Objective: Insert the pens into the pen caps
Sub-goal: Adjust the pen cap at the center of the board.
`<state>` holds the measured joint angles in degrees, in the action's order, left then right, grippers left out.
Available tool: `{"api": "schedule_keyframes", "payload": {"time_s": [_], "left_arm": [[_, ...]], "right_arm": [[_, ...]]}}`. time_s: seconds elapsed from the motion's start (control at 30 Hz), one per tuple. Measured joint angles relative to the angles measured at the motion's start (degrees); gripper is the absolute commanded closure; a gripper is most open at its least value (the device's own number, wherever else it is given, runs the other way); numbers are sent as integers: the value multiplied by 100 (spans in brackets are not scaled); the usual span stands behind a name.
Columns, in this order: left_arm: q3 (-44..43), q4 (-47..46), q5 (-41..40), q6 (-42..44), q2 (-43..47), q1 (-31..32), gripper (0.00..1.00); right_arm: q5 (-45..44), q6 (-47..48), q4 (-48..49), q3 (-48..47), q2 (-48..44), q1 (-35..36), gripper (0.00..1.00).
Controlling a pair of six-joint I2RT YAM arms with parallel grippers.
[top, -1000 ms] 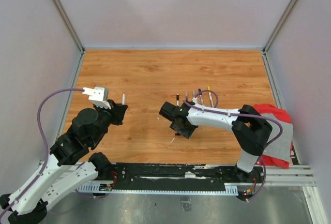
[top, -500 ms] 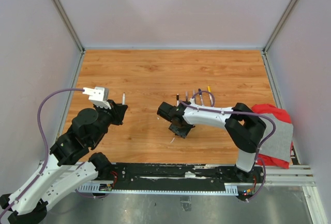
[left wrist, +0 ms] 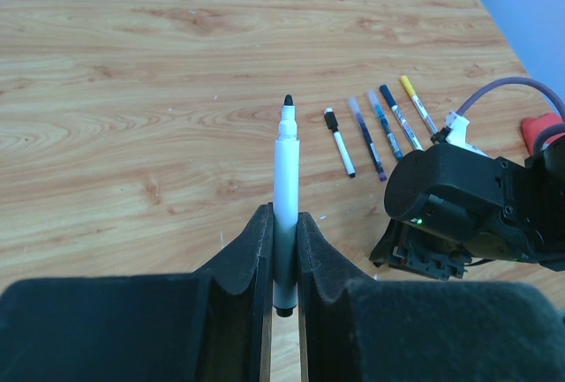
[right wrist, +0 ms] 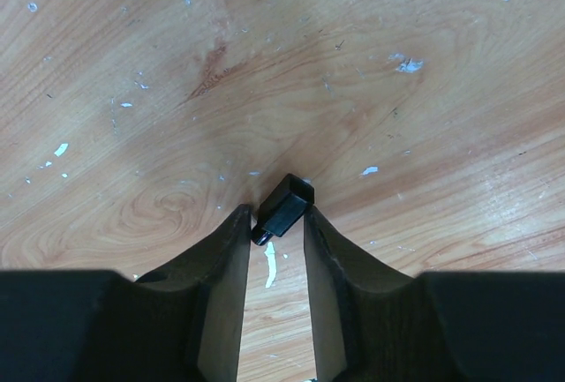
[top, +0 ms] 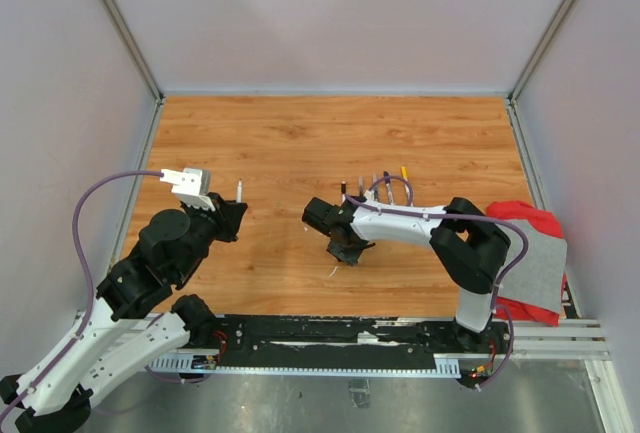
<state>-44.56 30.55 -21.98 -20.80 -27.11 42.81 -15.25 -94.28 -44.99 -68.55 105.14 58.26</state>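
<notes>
Left fingers (left wrist: 252, 258) clamp our pen (left wrist: 286, 161); cap (right wrist: 284, 205) skewed between right fingers (right wrist: 225, 267) — grip unclear — we'd square it.

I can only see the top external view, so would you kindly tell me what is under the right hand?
Observer: A small black tube-shaped plastic cap lies on the wooden table, between the right hand's fingers.
Operator: Thank you. Is it gripped?
Observer: The fingers flank it closely, but I cannot tell whether they pinch it.
Operator: And the left hand?
Observer: The left hand is shut on a white-barrelled pen, its dark tip bare and pointing away from the hand.
</notes>
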Motion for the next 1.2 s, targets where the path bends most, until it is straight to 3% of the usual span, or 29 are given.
{"api": "schedule_keyframes", "payload": {"time_s": [0.27, 0.5, 0.67, 0.93, 1.07, 1.2], "left_arm": [[0, 0, 2, 0, 0, 0, 98], [0, 0, 0, 0, 0, 0, 98], [0, 0, 2, 2, 0, 0, 99], [0, 0, 4, 0, -26, 0, 99], [0, 0, 4, 0, -28, 0, 99], [0, 0, 7, 0, -28, 0, 99]], "right_arm": [[-4, 155, 111, 50, -26, 0, 92], [0, 673, 304, 170, -129, 0, 99], [-50, 1797, 640, 575, -481, 0, 99], [227, 4848, 1517, 1327, -1644, 0, 99], [479, 6035, 1458, 1283, -1716, 0, 99], [564, 6627, 1274, 1261, -1711, 0, 99]]}}
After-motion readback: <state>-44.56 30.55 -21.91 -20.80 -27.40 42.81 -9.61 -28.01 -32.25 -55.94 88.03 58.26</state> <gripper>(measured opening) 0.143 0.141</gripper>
